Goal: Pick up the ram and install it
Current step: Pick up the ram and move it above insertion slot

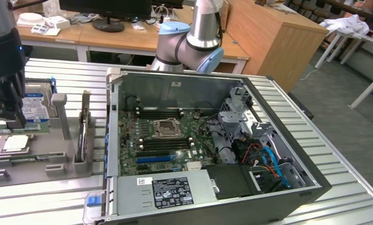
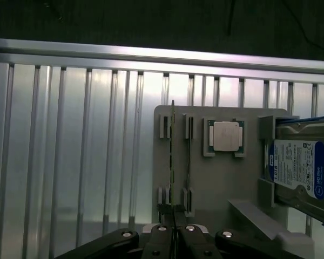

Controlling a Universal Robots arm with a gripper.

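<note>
Gripper [image 2: 173, 237] half cut off, pinching one ram stick [image 2: 173, 162], seen edge-on, chips hidden, above grey holder tray [image 2: 221, 183]. On tray: one processor chip [image 2: 225, 136], one hard drive [image 2: 299, 167], cropped.

Silver-grey arm [image 1: 202, 21] with pale blue joint caps [image 1: 174, 27], and a black pincer [image 2: 173, 231] with what look like silver screws [image 2: 123, 234].

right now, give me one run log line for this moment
fingers: shut on ram | ram: on edge above grey holder | processor, hard drive: on holder | pc case: open
</note>
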